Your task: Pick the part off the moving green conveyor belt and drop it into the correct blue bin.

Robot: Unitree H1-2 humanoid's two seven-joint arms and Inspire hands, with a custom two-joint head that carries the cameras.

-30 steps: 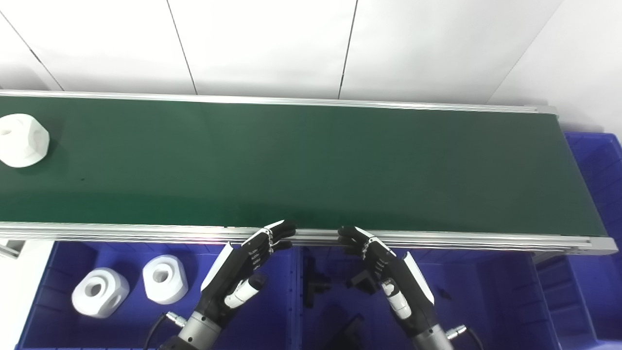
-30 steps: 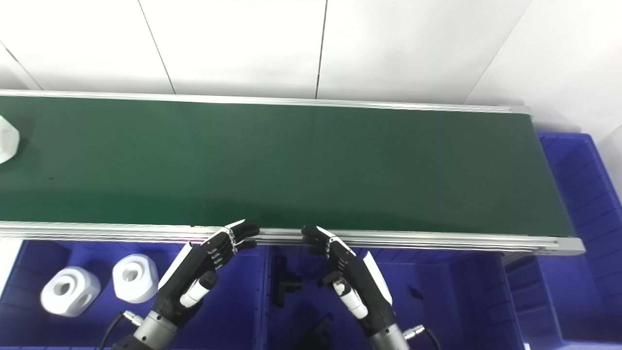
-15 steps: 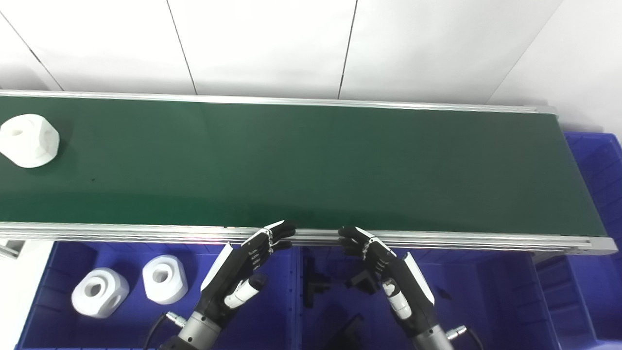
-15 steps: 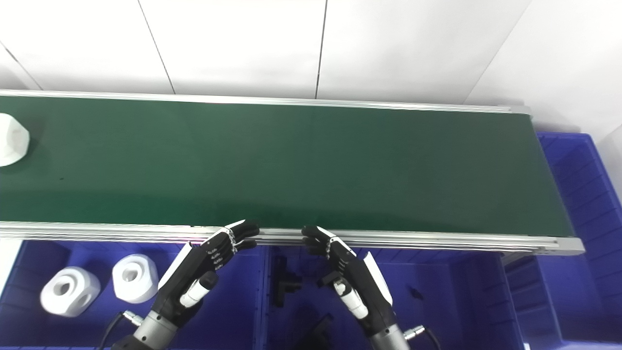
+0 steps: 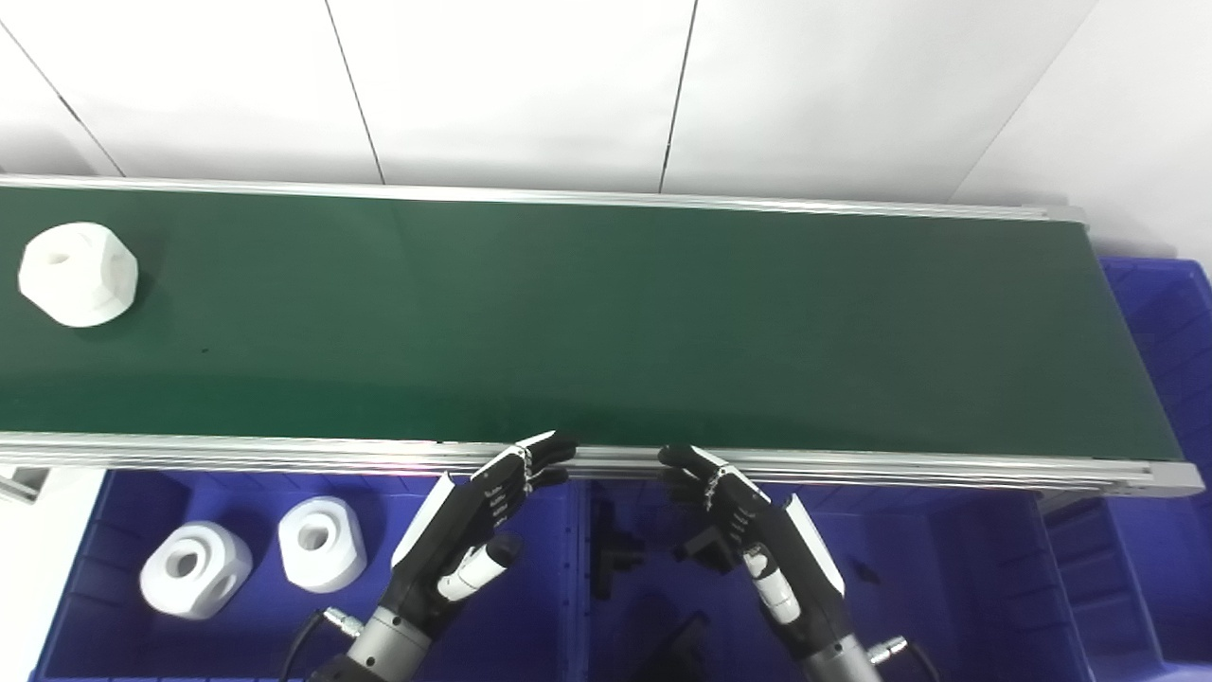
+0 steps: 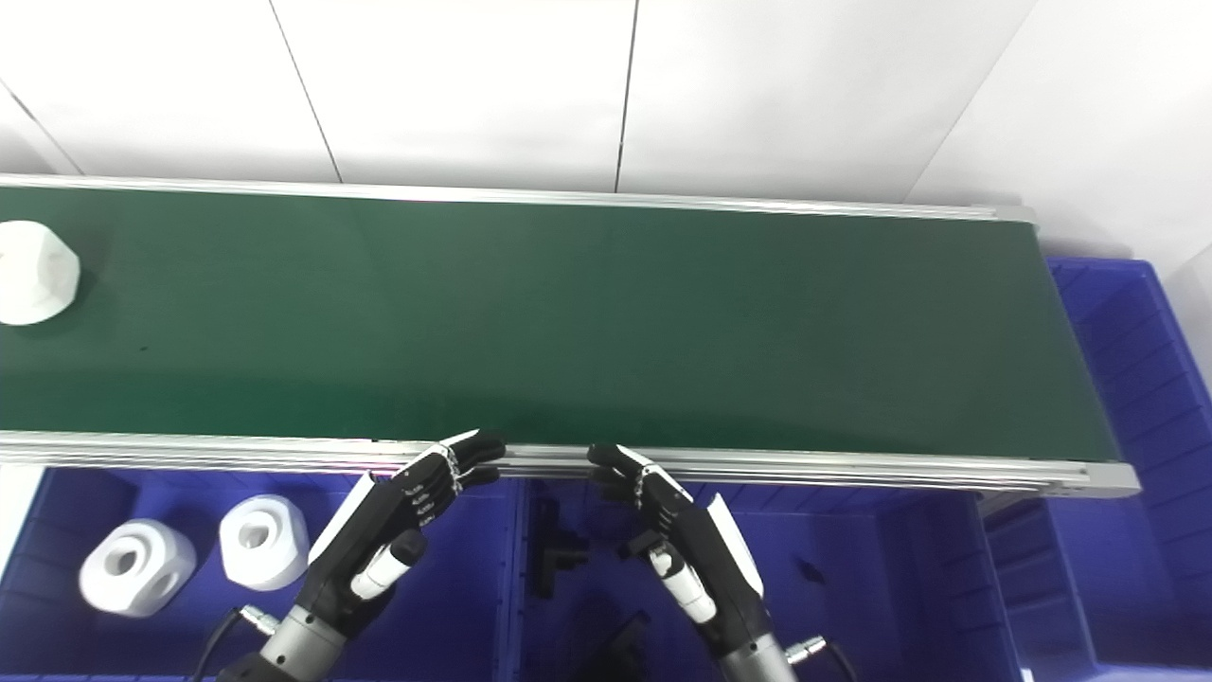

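Observation:
A white chunky part with a hole [image 5: 79, 274] rides on the green conveyor belt [image 5: 606, 322] at its far left end. My left hand [image 5: 469, 526] hovers open over the near bins, its fingertips at the belt's near rail. Beside it, my right hand [image 5: 757, 530] is open too, fingers reaching the same rail. Both hands hold nothing and are far to the right of the part.
A blue bin [image 5: 114, 644] at the near left holds two white parts [image 5: 196, 568] [image 5: 322, 543]. The middle blue bin [image 5: 900, 587] holds dark black parts [image 5: 615, 554]. Another blue bin [image 5: 1169, 322] sits past the belt's right end. A white wall stands behind.
The white part has travelled to the right along the belt. Both hands have stayed where they were.

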